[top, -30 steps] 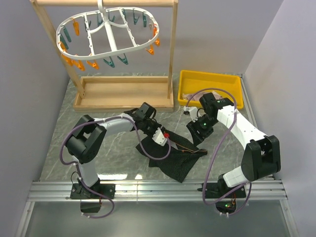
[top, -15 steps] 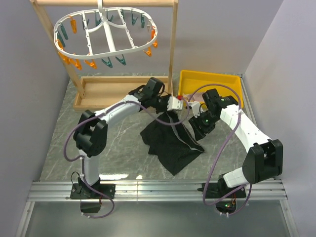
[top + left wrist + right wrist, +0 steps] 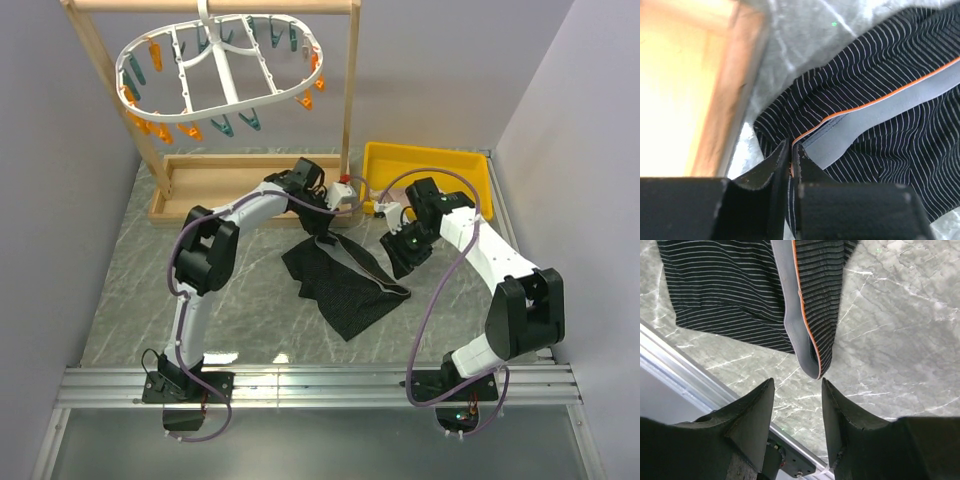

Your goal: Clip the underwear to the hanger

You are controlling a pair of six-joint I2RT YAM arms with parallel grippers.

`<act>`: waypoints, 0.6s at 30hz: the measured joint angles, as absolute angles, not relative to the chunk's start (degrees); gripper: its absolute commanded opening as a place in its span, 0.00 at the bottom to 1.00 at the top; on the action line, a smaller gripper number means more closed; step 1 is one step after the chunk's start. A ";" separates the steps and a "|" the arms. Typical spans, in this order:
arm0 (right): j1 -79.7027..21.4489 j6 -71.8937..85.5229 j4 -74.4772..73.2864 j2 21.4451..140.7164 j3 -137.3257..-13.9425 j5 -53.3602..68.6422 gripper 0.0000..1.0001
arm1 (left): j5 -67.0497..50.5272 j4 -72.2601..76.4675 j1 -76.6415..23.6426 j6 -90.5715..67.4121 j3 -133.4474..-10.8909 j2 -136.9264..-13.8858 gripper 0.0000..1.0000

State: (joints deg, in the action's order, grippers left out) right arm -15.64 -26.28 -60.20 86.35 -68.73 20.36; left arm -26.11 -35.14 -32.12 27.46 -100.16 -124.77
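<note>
The underwear (image 3: 345,290) is black with thin white stripes and a grey, orange-edged waistband (image 3: 875,107). It is held by one waistband corner, with its lower part lying on the marble table. My left gripper (image 3: 335,212) is shut on that corner (image 3: 791,150), beside the wooden base. My right gripper (image 3: 398,258) is open and empty to the right of the cloth. In the right wrist view the folded end of the waistband (image 3: 812,365) lies just beyond the gap between the open fingers (image 3: 797,385). The hanger (image 3: 215,70), a white oval rack with orange and teal pegs, hangs from the wooden frame at the back left.
The wooden frame's base (image 3: 250,190) and right post (image 3: 350,100) stand just behind my left gripper. A yellow tray (image 3: 430,165) sits at the back right. A metal rail (image 3: 685,365) runs along the table's near edge.
My left gripper has carried the underwear's waistband back toward the frame's right post. The cloth's lower part still lies on the table. My right gripper shifted slightly.
</note>
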 measured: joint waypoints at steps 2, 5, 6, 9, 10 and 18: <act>-16.25 -25.76 -59.31 86.35 -67.99 19.57 0.50 | -26.89 -35.14 -31.27 25.91 -100.36 -124.77 0.16; -18.74 -24.43 -58.65 86.52 -66.43 17.37 0.54 | -27.42 -35.29 -30.15 24.29 -100.36 -124.77 0.27; -19.53 -23.86 -58.59 86.72 -66.02 16.64 0.55 | -27.64 -35.38 -30.00 23.94 -100.36 -124.77 0.34; -20.86 -22.37 -58.37 88.09 -65.36 14.72 0.59 | -28.29 -35.33 -29.98 22.87 -100.20 -124.64 0.46; -20.91 -21.80 -57.98 88.62 -65.04 13.74 0.61 | -28.56 -35.24 -29.98 22.74 -99.92 -124.51 0.47; -21.32 -19.97 -55.94 89.27 -63.61 9.30 0.49 | -30.44 -35.07 -28.58 22.79 -97.43 -122.02 0.52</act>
